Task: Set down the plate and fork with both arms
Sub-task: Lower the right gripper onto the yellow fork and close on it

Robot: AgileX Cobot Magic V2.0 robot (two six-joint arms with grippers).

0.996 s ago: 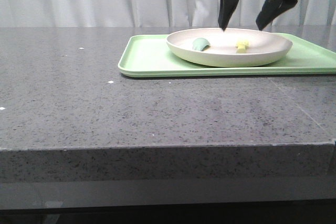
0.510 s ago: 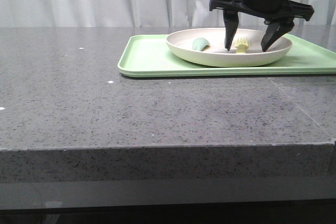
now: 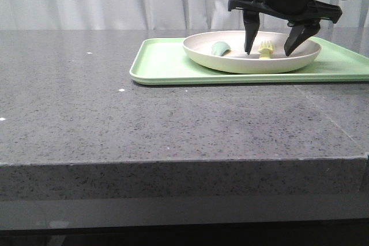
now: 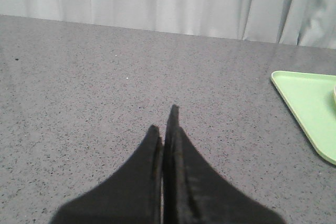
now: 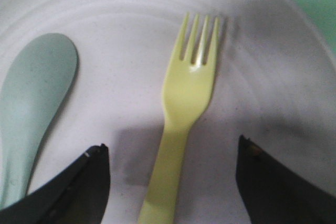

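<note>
All matte black: right gripper (image 3: 271,54) with a wide crossbar, pointy claw fingers, black cable looping behind; left gripper (image 4: 166,124) same tapered black fingers.

I see grey speckled stone counter (image 3: 173,125), thick front edge, filling front view. Light green tray (image 3: 167,64) lies flat on it, toward back right, running off my right frame edge. Few small white specks (image 3: 121,90) scattered on counter left of tray. Left wrist view shows same counter, tray corner at edge.
</note>
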